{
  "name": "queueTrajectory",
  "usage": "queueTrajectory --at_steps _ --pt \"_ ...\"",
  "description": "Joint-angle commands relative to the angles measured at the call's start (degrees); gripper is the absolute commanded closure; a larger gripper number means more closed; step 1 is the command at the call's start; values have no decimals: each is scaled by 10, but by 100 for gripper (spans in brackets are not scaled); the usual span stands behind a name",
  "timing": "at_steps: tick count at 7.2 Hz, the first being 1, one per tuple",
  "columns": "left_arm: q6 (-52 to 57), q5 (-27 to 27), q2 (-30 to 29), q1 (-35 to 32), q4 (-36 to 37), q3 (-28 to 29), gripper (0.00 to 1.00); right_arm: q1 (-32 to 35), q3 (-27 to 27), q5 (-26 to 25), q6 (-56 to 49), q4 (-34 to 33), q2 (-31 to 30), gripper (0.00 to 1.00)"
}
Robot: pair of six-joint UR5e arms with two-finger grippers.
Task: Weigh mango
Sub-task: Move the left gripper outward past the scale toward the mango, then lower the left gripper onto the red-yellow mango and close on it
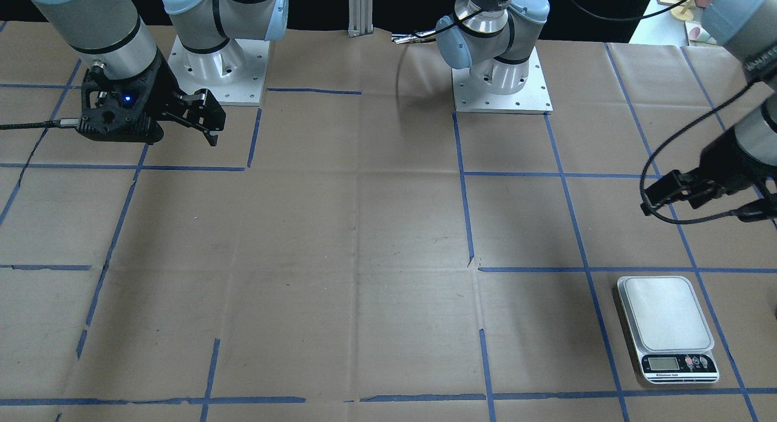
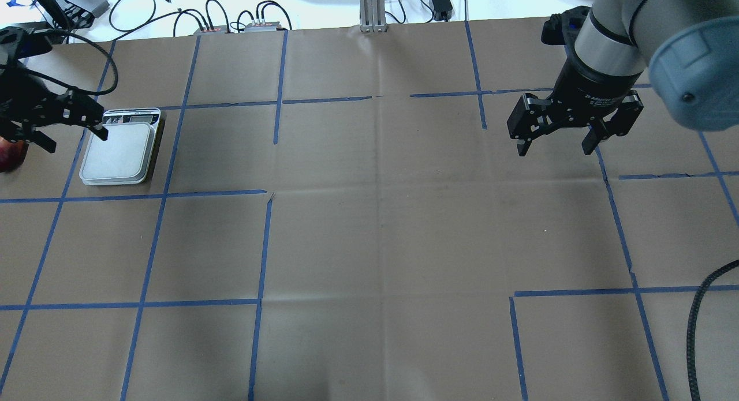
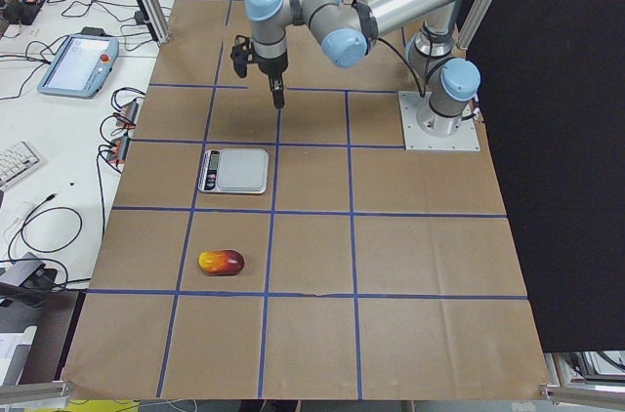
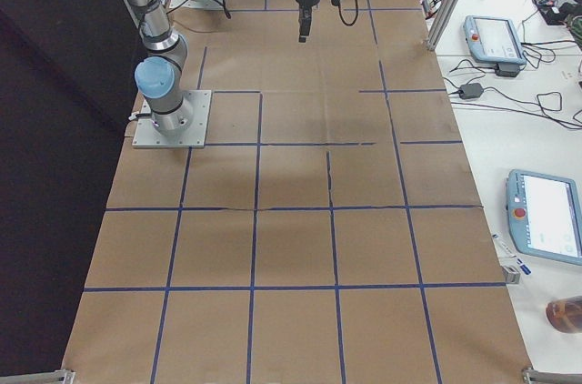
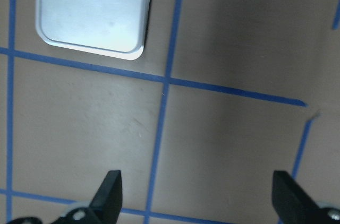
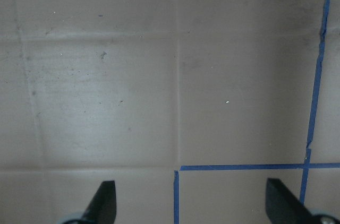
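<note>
The front view faces the robot from across the table [image 1: 364, 228] and looks steeply down. The overhead view looks forward from behind the robot. Both share the scale [image 1: 666, 325]. Two high views look along the table from its ends; the left one shows the scale and the mango [image 3: 222, 262]. The wrist views look down from near.

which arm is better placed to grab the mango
Left. Its open claw hovers by the scale, close to the mango. The right claw hangs open far off on the other side.
</note>
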Motion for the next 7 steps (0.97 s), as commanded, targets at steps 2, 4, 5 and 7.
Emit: queueTrajectory --at_steps 2,4,5,7 --pt "183 3 -217 95 91 188 1 0 0 0 0 0 0 0" --pt "201 -2 -334 151 97 330 0 0 0 0 0 0 0 0" --pt "201 -1 -382 154 89 378 0 0 0 0 0 0 0 0" --pt "197 1 -412 154 88 397 0 0 0 0 0 0 0 0"
